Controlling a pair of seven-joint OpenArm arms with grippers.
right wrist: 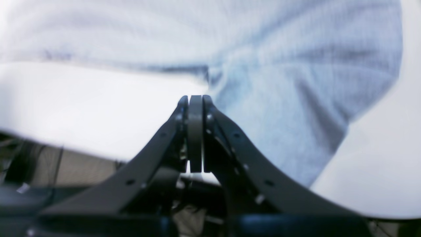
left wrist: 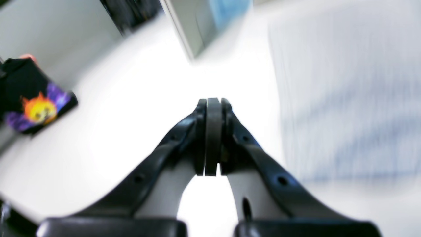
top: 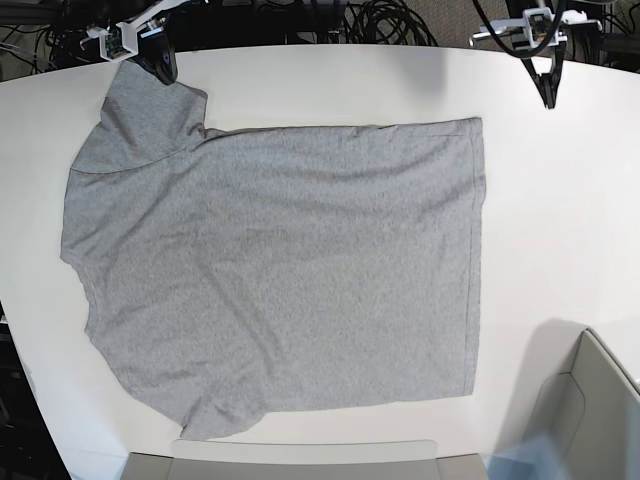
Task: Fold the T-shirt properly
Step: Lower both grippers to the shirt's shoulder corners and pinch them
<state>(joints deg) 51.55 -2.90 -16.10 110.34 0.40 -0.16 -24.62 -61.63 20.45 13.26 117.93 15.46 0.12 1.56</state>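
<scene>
Fingers of both grippers are pressed together with nothing between them; the right gripper (top: 163, 70) hangs at the far left over the shirt's sleeve, arm reaching in from the far edge; the left gripper (top: 549, 98) points down at the far right above bare table (top: 560, 220), well apart from the cloth. The T-shirt (top: 290, 270) lies flat, plain side up; grey bins (top: 590, 420) sit at the near edge.

White round-edged table (top: 560, 200), black cables (top: 390, 20) behind, bright even light.
</scene>
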